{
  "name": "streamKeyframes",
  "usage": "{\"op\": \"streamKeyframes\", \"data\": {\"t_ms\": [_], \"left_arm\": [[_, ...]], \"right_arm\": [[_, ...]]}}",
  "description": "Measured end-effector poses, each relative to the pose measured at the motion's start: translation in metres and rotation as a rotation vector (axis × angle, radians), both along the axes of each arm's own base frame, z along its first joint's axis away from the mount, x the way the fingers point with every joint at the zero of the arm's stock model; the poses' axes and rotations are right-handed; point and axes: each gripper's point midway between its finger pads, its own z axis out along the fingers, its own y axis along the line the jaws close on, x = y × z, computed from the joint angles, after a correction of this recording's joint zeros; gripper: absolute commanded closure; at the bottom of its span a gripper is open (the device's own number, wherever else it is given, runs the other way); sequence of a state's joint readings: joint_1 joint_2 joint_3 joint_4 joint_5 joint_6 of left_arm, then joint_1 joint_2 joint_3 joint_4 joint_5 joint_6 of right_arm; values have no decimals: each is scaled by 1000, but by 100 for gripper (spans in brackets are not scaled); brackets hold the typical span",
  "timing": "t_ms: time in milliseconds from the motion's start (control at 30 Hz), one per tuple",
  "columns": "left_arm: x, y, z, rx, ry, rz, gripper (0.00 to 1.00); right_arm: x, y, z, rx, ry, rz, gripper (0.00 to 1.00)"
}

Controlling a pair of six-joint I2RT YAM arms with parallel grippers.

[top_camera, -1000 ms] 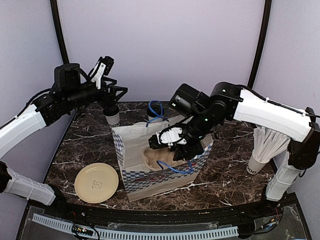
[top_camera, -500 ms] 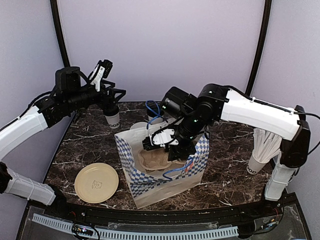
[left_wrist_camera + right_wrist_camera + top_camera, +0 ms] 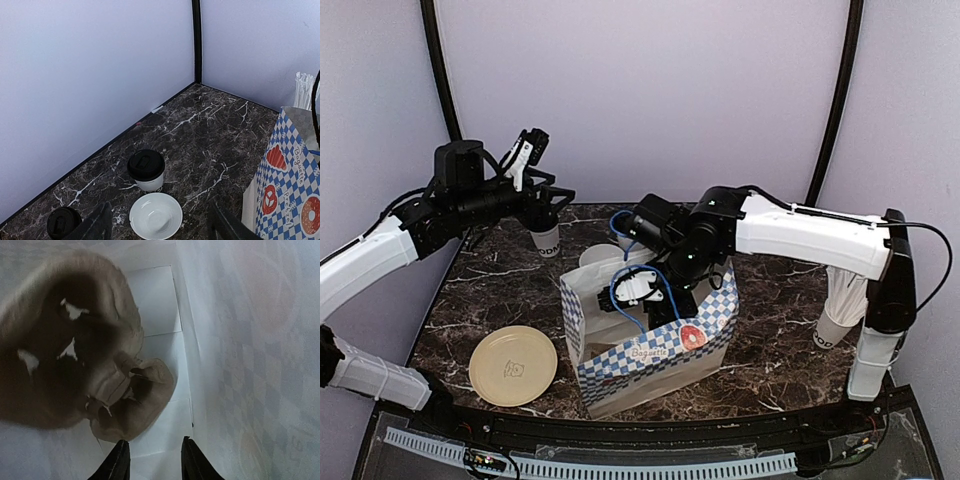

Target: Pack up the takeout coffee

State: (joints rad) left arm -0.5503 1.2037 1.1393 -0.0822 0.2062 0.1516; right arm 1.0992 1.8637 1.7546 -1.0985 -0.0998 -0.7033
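Note:
A white paper cup with a black lid [image 3: 146, 170] stands on the marble near the back wall. A second white cup with dark print [image 3: 548, 241] stands below my left gripper [image 3: 542, 208]; its black lid [image 3: 62, 222] shows at the lower left of the left wrist view. My left gripper [image 3: 162, 227] is open and empty, held above the table. My right gripper [image 3: 154, 460] is open and empty, reaching down inside the blue-checked paper bag [image 3: 655, 335]. A brown moulded cup carrier [image 3: 100, 365] lies on the bag's floor ahead of its fingertips [image 3: 120, 460].
A low white bowl [image 3: 155, 216] sits just in front of the lidded cup, behind the bag [image 3: 287, 190]. A cup bristling with white sticks [image 3: 845, 300] stands at the right. A cream plate [image 3: 513, 366] lies front left.
The bag has gone from gaping toward the camera to standing upright, its printed front showing. My right gripper has moved left and deeper into it. The left arm has barely moved.

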Motion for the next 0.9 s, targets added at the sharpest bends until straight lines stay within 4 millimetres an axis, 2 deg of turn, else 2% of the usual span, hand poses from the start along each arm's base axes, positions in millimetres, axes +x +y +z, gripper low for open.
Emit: {"op": "streamKeyframes", "data": {"t_ms": [367,767,900], "left_arm": [[-2,-2,-6,1,13,-21,33],[-4,-4,-6,-3,15,-36,33],[-4,-4,-7,-3,16,-39,33]], "right_arm": [[-2,1,-30,-51,41,12,63],[-7,-1,-32,-59,60,31,59],[-9,-3,-34,-69,68,33,52]]}}
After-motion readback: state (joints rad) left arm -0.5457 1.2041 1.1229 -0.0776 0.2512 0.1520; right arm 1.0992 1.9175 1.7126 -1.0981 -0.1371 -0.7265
